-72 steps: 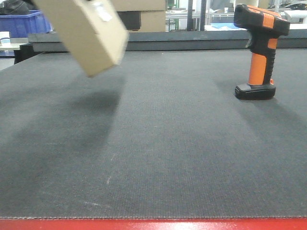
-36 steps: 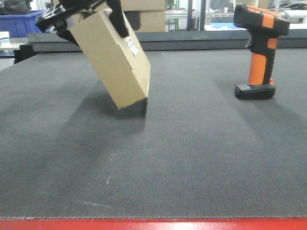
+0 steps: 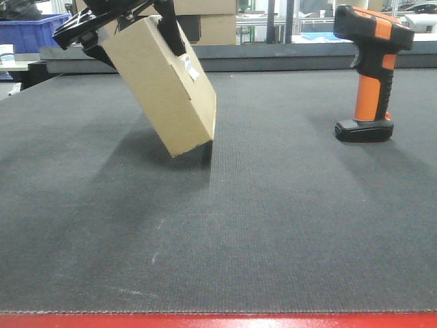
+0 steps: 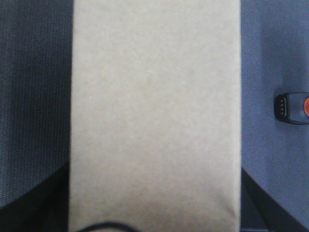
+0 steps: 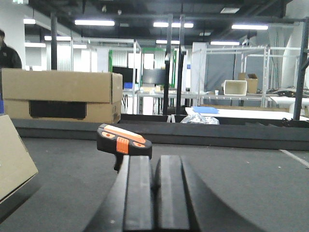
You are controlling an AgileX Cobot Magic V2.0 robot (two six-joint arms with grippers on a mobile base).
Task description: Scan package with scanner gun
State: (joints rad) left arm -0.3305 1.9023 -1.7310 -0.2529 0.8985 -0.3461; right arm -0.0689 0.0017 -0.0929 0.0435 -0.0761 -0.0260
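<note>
At the far left of the front view, a blue plastic crate (image 3: pixel 34 31) sits beyond the dark grey woven mat (image 3: pixel 259 219), whose near edge is red. Next, the black left gripper (image 3: pixel 133 37) clamps the plain tan rectangular cardboard package (image 3: pixel 160 92) by its upper end, with one finger on each long side. The package hangs tilted with its top leaning left. Its lowest corner is down at the mat over its own shadow, but it cannot be told whether it touches. A small white label (image 3: pixel 189 67) sits on the side facing right; its print is too small to read. A bare tan face of the package nearly fills the left wrist view. Behind stand larger brown cardboard boxes with a dark panel (image 5: pixel 63 94). The right gripper (image 5: pixel 154 193) has its two black fingers pressed together, with only a thin seam between them. Just beyond it, well apart from the package, the pistol-shaped scanner gun (image 3: pixel 370 75) stands upright on its flat black base. It has an orange handle and a black head.
</note>
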